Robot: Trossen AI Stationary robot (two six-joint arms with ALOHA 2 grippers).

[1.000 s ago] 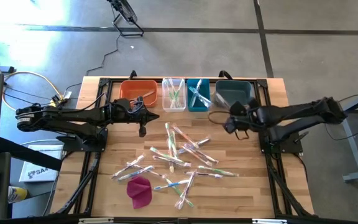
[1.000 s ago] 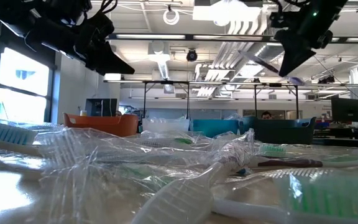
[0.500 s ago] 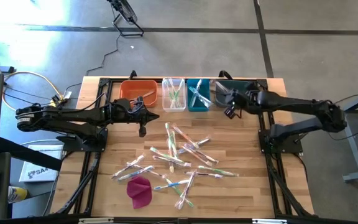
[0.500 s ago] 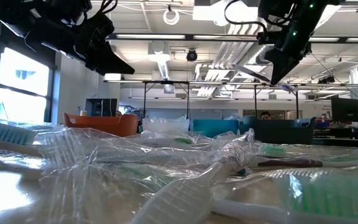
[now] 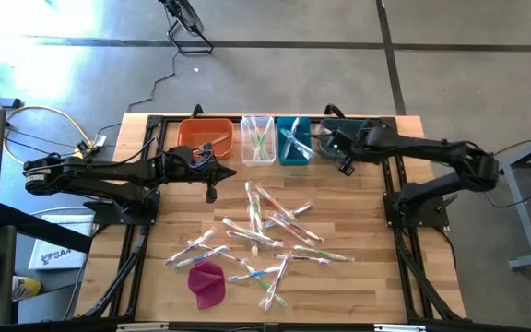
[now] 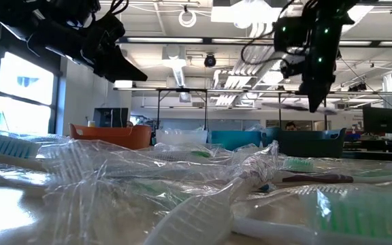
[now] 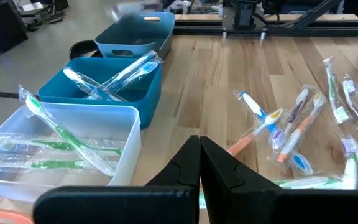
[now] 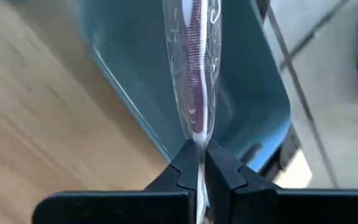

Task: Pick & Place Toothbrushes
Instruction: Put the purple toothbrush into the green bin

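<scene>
My right gripper point(image 8: 201, 163) is shut on a toothbrush point(image 8: 194, 74) with a purple handle in a clear wrapper, above the dark teal bin point(image 5: 348, 136) at the far right of the bin row. In the low view that toothbrush point(image 6: 292, 107) shows below the gripper point(image 6: 314, 102). Several wrapped toothbrushes point(image 5: 267, 232) lie scattered flat on the table's middle. My left gripper point(image 7: 199, 157) is shut on nothing and hovers in front of the orange bin point(image 5: 206, 136), left of the pile. My right gripper pinches the wrapped toothbrush point(image 8: 199, 135) partway along between its two fingers. The fingers slant downward and the brush lies across their tips. It is lifted clear and hangs over the dark teal bin, about level in the low view.
Left of the teal bin stand a blue bin point(image 5: 294, 140) with blue-white brushes, a clear bin point(image 5: 258, 138) with green ones, then the orange bin. A magenta cloth lump point(image 5: 207, 283) lies at the near left. Bare wood lies between bins and pile.
My right gripper has swung from the table's right side toward the far edge with the toothbrush, sinking a little and rolling its wrist. It now stands over the dark teal bin, still shut on the brush.
</scene>
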